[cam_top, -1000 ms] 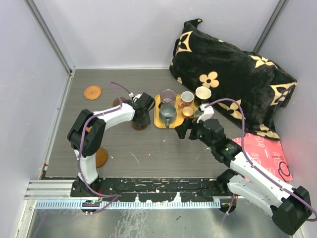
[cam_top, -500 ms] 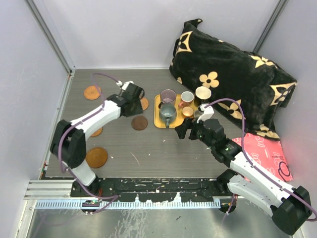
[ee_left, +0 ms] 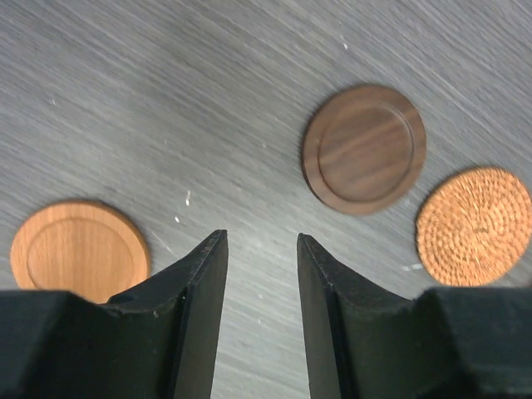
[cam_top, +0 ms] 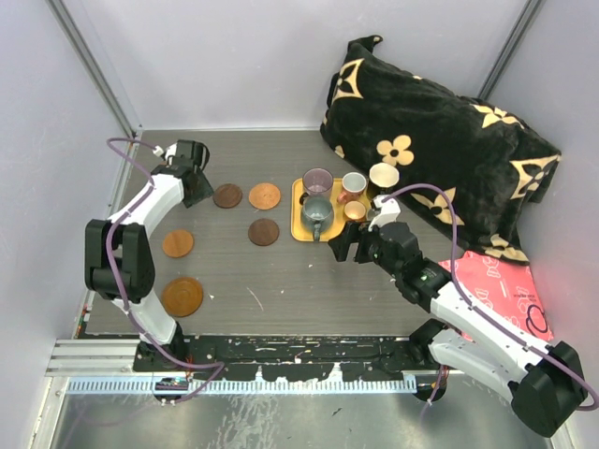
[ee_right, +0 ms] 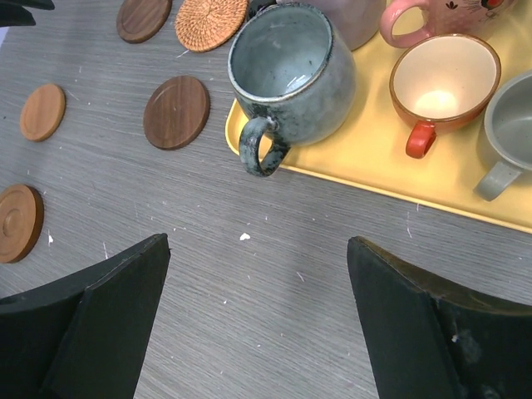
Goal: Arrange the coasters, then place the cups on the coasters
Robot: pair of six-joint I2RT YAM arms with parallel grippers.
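1. Five thin round coasters are seen lying flat and apart on the grey wood-grain table, left of the tray. A dark walnut disc and a woven orange rattan disc are set side by side in the far row. A second dark brown disc lies nearer, in front of the rattan one. A small light orange wooden disc and a larger copper-brown disc lie toward the near left.
2. The light orange wooden coaster is shown in the left wrist view, partly hidden behind one finger.
3. No cup is set on a coaster. The grey-green glazed mug, translucent purple mug, copper-pink cup, tiny orange cup and tiny grey cup are grouped on the square yellow tray. The black cup with cream inside is seen at the tray's far right corner.
4. The left gripper is held over bare table at the far left, its fingers slightly parted and nothing between them.
5. The right gripper is spread wide and empty, just in front of the grey-green mug's handle.
6. A black cushion with gold flowers and a pink packet lie to the right.
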